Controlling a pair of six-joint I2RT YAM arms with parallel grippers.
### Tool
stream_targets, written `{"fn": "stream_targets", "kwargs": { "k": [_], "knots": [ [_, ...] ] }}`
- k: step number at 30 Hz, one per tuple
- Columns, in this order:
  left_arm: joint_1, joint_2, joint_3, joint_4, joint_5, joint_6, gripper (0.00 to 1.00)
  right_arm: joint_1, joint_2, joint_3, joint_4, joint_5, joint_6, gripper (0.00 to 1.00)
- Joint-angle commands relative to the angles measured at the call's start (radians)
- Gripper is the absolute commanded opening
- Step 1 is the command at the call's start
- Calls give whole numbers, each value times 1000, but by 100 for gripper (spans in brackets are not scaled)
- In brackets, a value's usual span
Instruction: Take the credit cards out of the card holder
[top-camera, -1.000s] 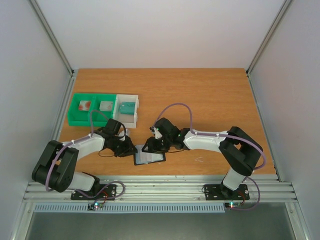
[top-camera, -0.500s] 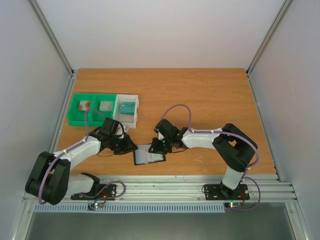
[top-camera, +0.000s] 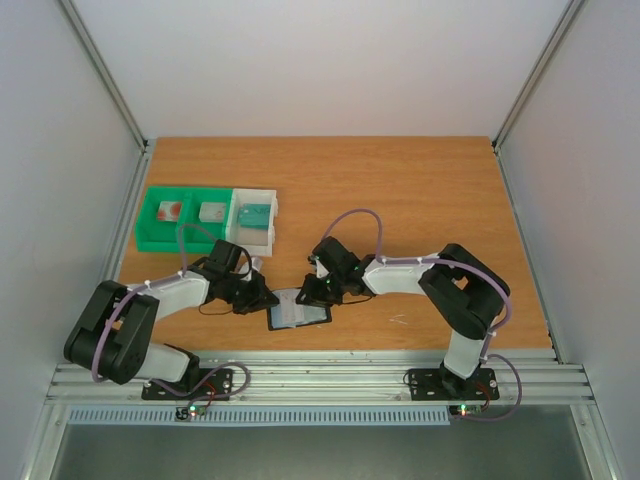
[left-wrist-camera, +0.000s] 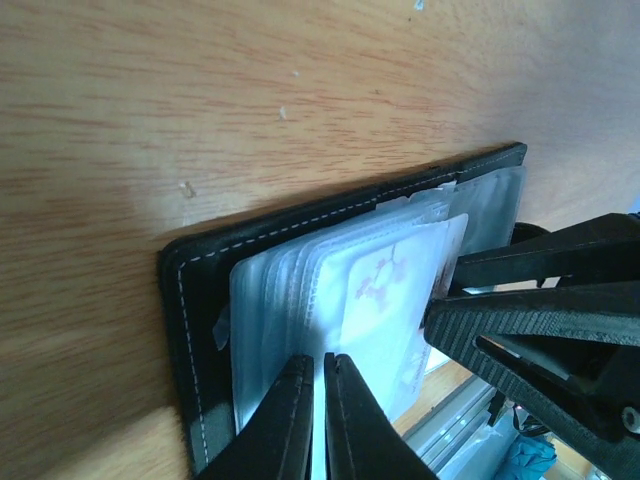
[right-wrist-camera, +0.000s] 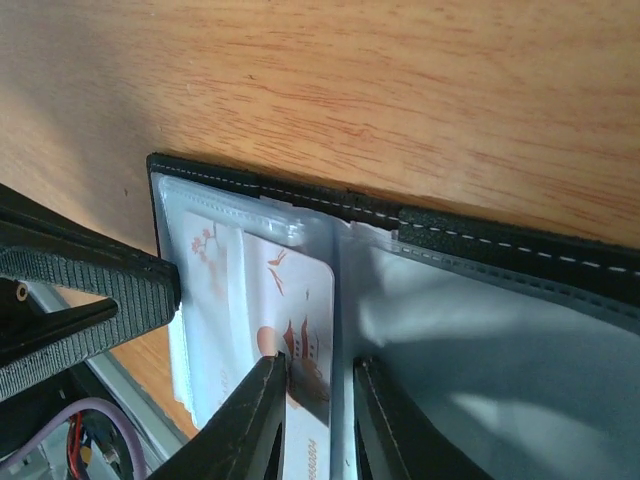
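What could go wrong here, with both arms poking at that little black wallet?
1. The left tool seems pinched on the clear pockets, not on a card; pulling might drag the whole card holder along.
2. The right tool straddles the white card at its edge, so it may catch pocket film too.
3. Both tools sit close together over the holder and could bump.

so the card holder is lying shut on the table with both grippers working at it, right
Not shut. The card holder lies open on the table, its clear pockets and a card exposed, as the right wrist view shows. The left gripper and right gripper are both at it.
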Motion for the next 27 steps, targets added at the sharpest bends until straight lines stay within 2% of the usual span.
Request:
{"fn": "stream_targets", "kwargs": {
  "k": [1, 7, 17, 24, 27],
  "knots": [
    [-3, 23, -18, 44, -19, 12, 7, -6, 25, -21, 36, -15, 7, 18],
    [-3, 16, -22, 34, -36, 11, 7, -13, -13, -53, 54, -10, 11, 1],
    [-3, -2, -28, 33, -48, -7, 8, -28, -105, -113, 39, 31, 19, 1],
    [-3, -110, 37, -91, -54, 5, 20, -34, -224, -137, -21, 93, 10, 1],
    [-3, -181, 80, -146, -58, 2, 32, -34, -281, -131, -53, 101, 10, 1]
  ]
}}
